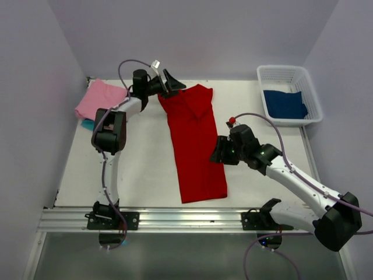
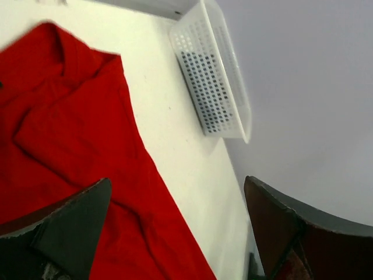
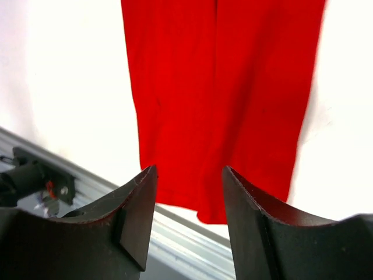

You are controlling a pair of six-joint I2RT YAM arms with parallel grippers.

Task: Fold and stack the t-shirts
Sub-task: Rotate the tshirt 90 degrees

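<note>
pink shirt (image 1: 99,98): folded, far left of basket (image 1: 309,87)
left claw (image 1: 168,79): released, empty, above collar end
red shirt (image 1: 195,146): flat narrow strip, left of basket, well apart
right claw (image 1: 215,154): released, at strip's basket-side edge
step: mid-fold, probably
next: likely left claw to collar end

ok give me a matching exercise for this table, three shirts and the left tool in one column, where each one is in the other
1 red t-shirt
2 pink t-shirt
3 dark blue t-shirt
4 left tool

A in the white basket
B at the far left corner of the table
C spread lengthwise in the middle of the table
D open, above the far end of the red t-shirt

Pairs: 1-C, 2-B, 3-A, 4-D
</note>
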